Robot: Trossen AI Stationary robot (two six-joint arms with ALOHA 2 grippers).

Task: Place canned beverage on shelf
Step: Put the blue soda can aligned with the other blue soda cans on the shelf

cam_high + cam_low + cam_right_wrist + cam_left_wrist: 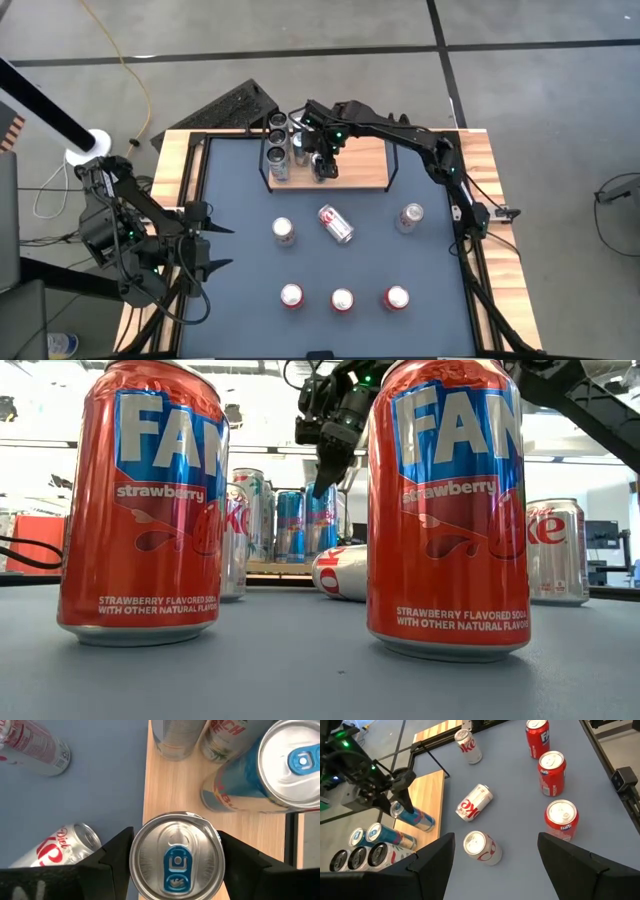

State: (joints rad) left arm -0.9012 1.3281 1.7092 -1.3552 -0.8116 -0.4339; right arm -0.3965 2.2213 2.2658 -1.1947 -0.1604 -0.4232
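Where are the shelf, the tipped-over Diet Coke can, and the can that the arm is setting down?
shelf (pixel 365 165), high view, bare wooden board.
tipped-over Diet Coke can (pixel 336 225), high view, its side.
blue-tabbed can (pixel 176 856), right wrist view, its top.

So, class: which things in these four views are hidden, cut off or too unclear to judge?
- Right wrist view: whether the right hand touches the blue-tab can; its sides are hidden under its lid.
- Low view: most of the shelf, blocked by the Fanta cans.
- High view: can labels, too small.
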